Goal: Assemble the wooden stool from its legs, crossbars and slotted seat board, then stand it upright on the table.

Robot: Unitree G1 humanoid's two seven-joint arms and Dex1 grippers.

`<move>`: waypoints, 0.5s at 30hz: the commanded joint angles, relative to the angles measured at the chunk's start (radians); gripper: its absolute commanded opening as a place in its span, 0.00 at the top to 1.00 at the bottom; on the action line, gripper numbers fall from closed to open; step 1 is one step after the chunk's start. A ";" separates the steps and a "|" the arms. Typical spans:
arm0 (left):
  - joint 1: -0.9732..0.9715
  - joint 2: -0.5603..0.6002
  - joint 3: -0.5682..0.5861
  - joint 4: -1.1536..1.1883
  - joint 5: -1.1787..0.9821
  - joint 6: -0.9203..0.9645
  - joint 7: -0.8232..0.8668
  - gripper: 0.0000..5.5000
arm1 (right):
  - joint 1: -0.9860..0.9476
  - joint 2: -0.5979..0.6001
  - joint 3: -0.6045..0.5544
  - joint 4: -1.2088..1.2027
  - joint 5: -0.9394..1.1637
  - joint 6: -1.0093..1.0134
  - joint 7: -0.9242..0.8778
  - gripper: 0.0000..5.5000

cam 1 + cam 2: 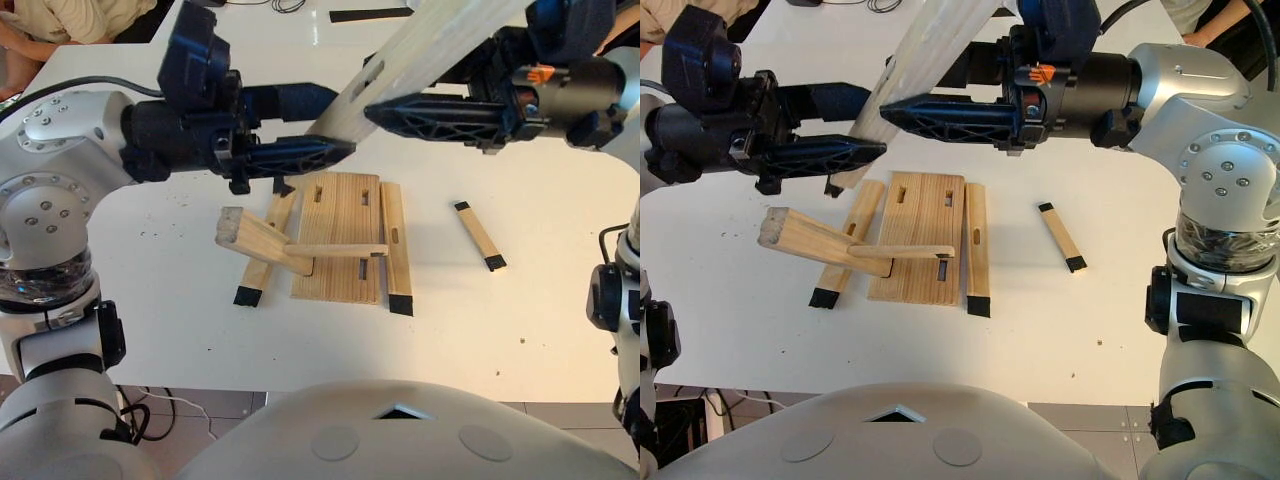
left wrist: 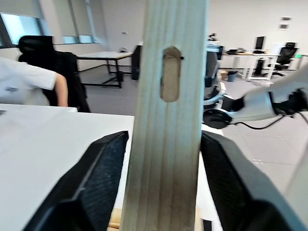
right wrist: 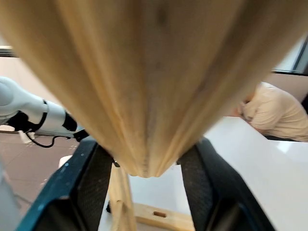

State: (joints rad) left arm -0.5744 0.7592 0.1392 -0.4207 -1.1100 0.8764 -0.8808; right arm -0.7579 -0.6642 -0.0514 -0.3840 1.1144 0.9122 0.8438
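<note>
Both grippers had the same long pale leg (image 2: pixel 166 154) up in the air. The left gripper (image 1: pixel 340 122) was clenched on its lower end, fingers pressed to either side just under the slot. The right gripper (image 1: pixel 925 90) grasped it a little further up, so the two sets of fingers nearly met tip to tip.

Well below them the slotted seat board (image 1: pixel 340 215) lay flat on the table. Under the left gripper sat a half-built piece (image 1: pixel 262 240) (one leg with a crossbar stuck in it, tilted up off the wood). A loose crossbar (image 1: pixel 478 234) lay apart, beneath the right gripper's wrist.

I took this for a handover or regrasp within the leg-fitting step, with most of the build not yet done. By my reckoning, the next move called for one gripper to release, and for the other to bring the leg's slot square onto the crossbar's free end.
</note>
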 commanded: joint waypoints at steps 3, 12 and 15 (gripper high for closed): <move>-0.117 -0.084 0.019 0.174 0.103 -0.044 0.164 0.38 | -0.032 -0.009 -0.039 0.029 -0.090 -0.079 0.005 0.63; -0.027 0.019 0.058 0.412 0.364 -0.248 0.104 0.38 | 0.176 -0.254 -0.041 0.048 -0.395 -0.271 0.209 0.63; 0.125 0.071 0.057 0.446 0.476 -0.357 0.028 0.38 | 0.327 -0.309 -0.053 0.004 -0.446 -0.326 0.279 0.63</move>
State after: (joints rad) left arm -0.5504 0.7854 0.2052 0.0091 -0.7127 0.5937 -0.7981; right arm -0.5146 -0.9316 -0.0847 -0.3381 0.6948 0.6265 1.0770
